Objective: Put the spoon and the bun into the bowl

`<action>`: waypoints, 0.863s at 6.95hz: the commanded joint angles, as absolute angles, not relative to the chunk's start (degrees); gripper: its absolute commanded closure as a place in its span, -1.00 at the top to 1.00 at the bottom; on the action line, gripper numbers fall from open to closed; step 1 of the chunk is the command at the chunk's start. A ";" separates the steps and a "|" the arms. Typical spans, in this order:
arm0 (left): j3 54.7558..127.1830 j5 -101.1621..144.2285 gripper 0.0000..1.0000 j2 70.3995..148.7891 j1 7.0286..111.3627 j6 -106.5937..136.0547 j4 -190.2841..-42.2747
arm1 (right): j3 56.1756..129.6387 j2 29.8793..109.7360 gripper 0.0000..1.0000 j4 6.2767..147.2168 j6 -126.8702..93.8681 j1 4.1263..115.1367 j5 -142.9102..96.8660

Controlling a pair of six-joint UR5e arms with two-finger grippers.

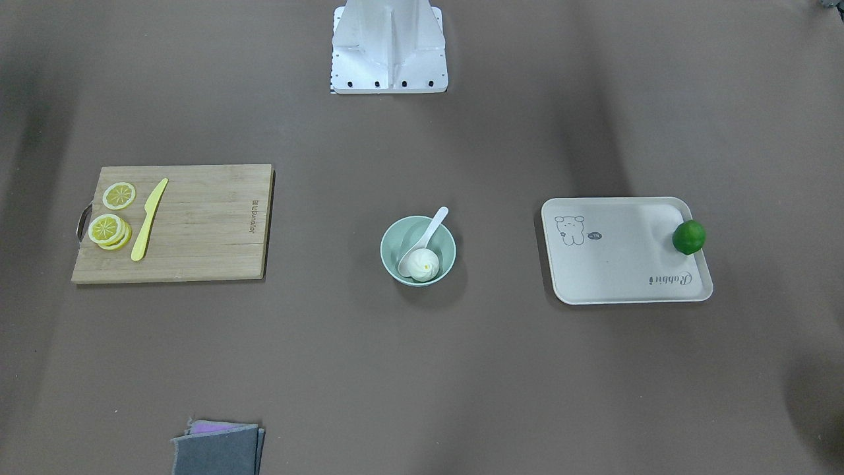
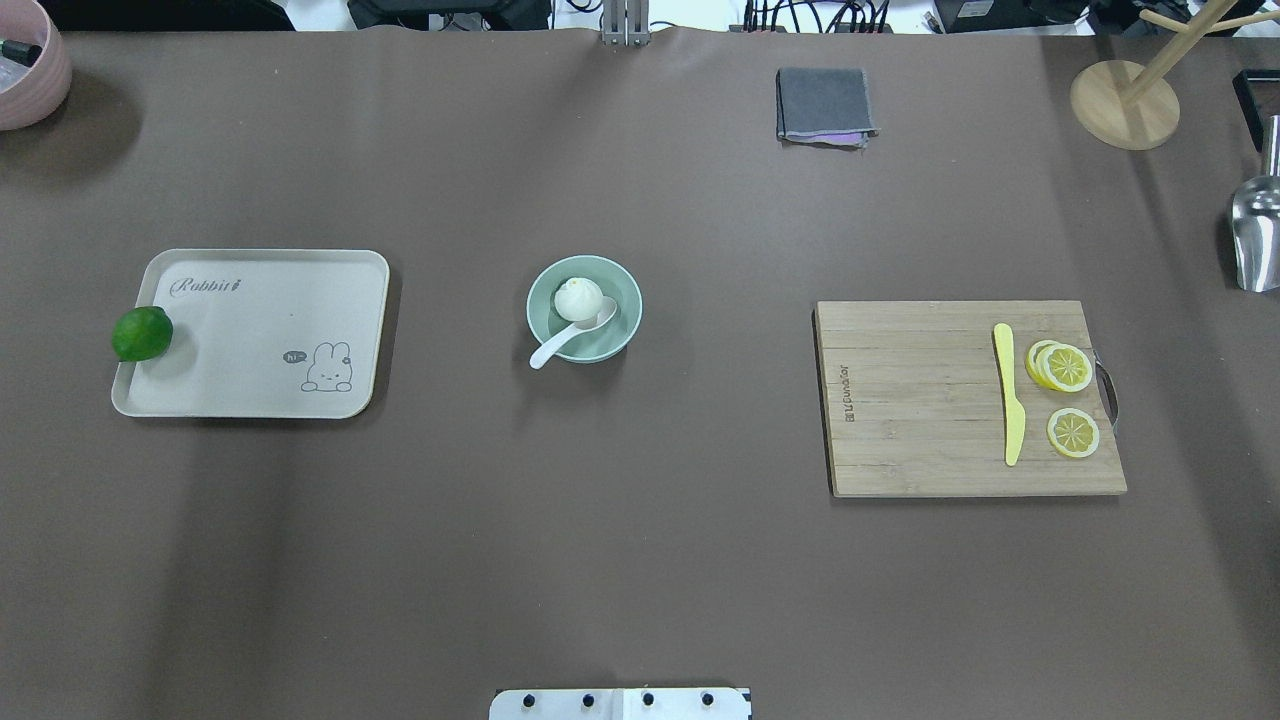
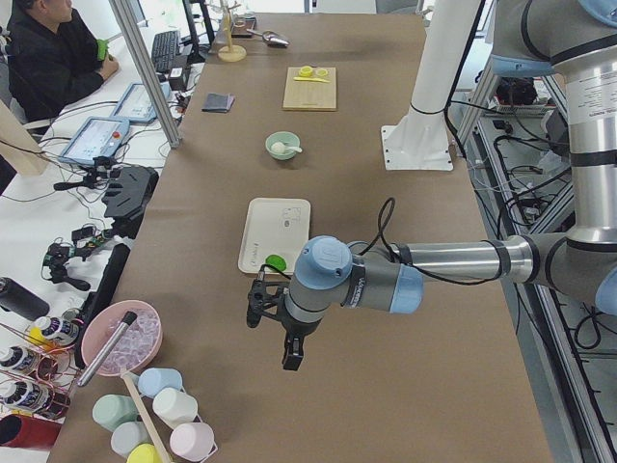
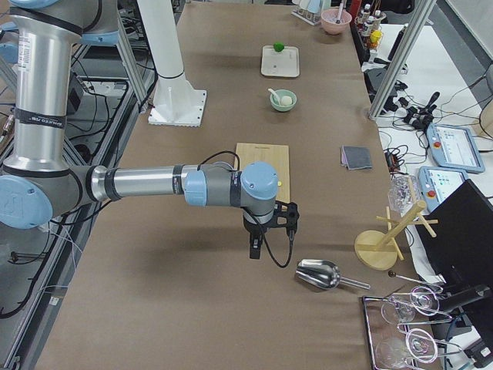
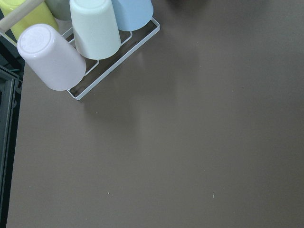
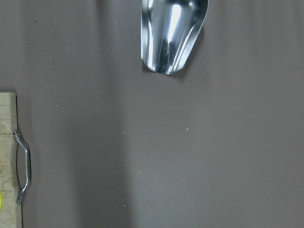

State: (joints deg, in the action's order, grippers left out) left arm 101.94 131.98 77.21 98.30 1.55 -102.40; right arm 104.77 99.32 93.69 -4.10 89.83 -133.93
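Left gripper (image 3: 275,330) and right gripper (image 4: 266,237) are hovering off at the counter (image 1: 461,363) ends, fingers spread wide open, likely since bun (image 1: 422,264) and spoon (image 1: 432,227) are already lying inside the bowl (image 1: 385,247).

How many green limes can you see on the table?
1. The lime sits at the edge of the cream tray, on the robot's left side. No others show.

A long counter (image 2: 640,560) under a matte brown covering fills every view, evenly lit from above, with broad soft shadows on it. In the exterior left view a white desk (image 3: 29,217) strewn with cables runs down the frame's left side, behind a slanting aluminium post (image 3: 149,77).
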 commanded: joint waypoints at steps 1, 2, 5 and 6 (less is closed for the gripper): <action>105.28 132.27 0.96 77.70 95.82 9.54 -102.22 | 104.77 99.32 1.00 93.69 -4.13 89.82 -134.03; 105.64 132.36 0.96 77.78 94.58 9.93 -102.39 | 104.77 99.40 1.00 93.78 -4.13 89.82 -134.03; 105.65 132.28 0.96 78.66 89.21 15.91 -105.03 | 105.03 99.06 1.00 93.69 -4.22 89.82 -134.38; 105.64 132.28 0.96 78.66 89.21 15.91 -105.03 | 105.03 98.79 1.00 93.69 -4.31 89.82 -134.38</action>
